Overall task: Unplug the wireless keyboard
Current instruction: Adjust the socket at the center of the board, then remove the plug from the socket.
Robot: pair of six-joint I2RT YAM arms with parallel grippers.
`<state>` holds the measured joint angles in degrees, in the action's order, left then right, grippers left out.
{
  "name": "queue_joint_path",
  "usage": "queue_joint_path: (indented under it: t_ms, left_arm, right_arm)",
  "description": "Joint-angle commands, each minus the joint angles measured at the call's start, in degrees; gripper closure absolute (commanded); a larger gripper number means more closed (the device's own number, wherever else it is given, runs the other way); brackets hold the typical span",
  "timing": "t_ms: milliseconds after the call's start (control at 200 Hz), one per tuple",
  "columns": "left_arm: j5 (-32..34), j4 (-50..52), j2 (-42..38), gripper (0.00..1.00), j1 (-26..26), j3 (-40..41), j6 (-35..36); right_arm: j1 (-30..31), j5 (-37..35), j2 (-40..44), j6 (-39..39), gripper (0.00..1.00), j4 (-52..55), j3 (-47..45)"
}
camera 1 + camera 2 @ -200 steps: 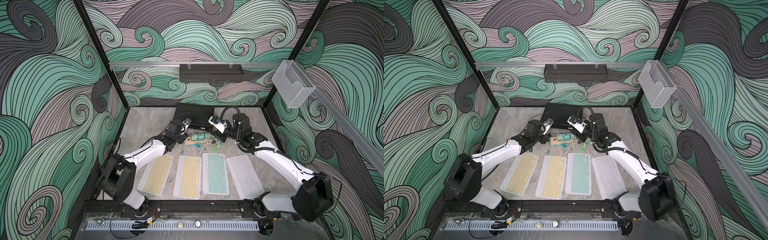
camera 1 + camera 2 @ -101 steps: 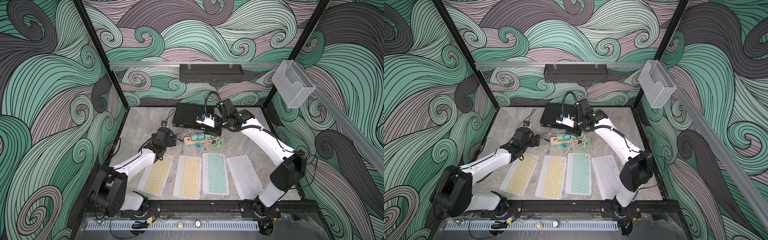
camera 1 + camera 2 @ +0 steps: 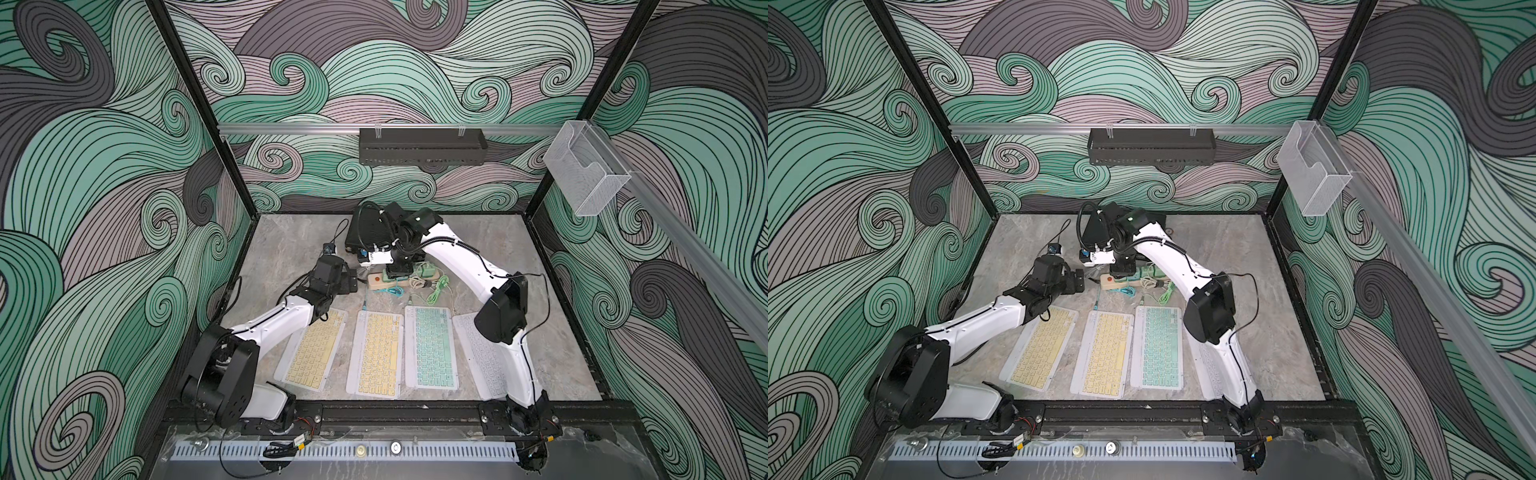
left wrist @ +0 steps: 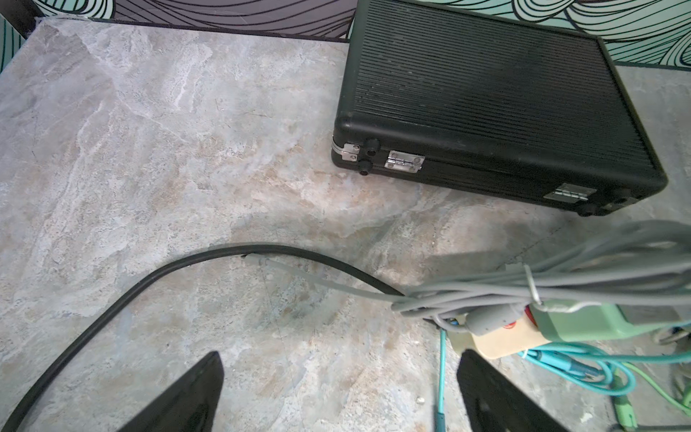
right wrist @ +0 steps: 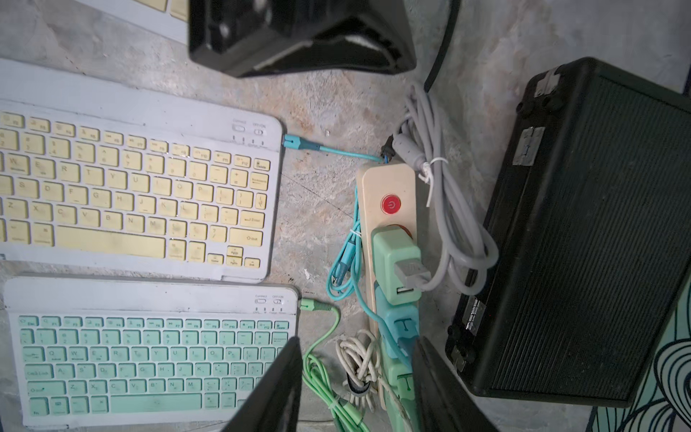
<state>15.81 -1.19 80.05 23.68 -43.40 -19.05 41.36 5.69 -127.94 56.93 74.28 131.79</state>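
A grey marbled counter (image 3: 291, 249) is seen, with a black case (image 4: 486, 97) laid flat at its back. A row of four keyboards (image 3: 430, 349) is lined up along the front. The yellow-keyed keyboard (image 5: 131, 187), second from the left, is plugged with a teal cable (image 5: 336, 151) that is led to the power strip (image 5: 389, 187), set between row and case. The right end effector (image 5: 357, 340) is held part-spread over the strip's first plugs near the red switch, with nothing clasped. The left end effector (image 4: 340, 353) is spread wide and empty beside the switch end.
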Motion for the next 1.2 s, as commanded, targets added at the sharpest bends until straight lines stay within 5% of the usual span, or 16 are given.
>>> queue_joint_path:
  t_ms: [0,410,785,1196]
  left_arm:
    - [-0.52,0.29,0.28,0.01,-0.03,-2.09,-1.08]
    - [-0.91,0.05,0.28,0.01,-0.04,-2.05,-1.08]
    - [-1.23,-0.2,0.72,0.02,-0.03,-2.13,-0.69]
    - [-1.79,-0.3,2.5,0.02,-0.03,-2.73,-0.61]
  right_arm:
    - [0.99,-1.34,-1.63,2.73,0.48,7.2,2.68]
    - [1.0,-5.44,-10.83,-0.27,0.4,4.77,13.16]
    - [0.26,-8.51,-13.78,-2.2,0.42,3.16,12.63]
    - [-1.88,-7.97,-9.41,-7.02,0.41,1.58,12.77]
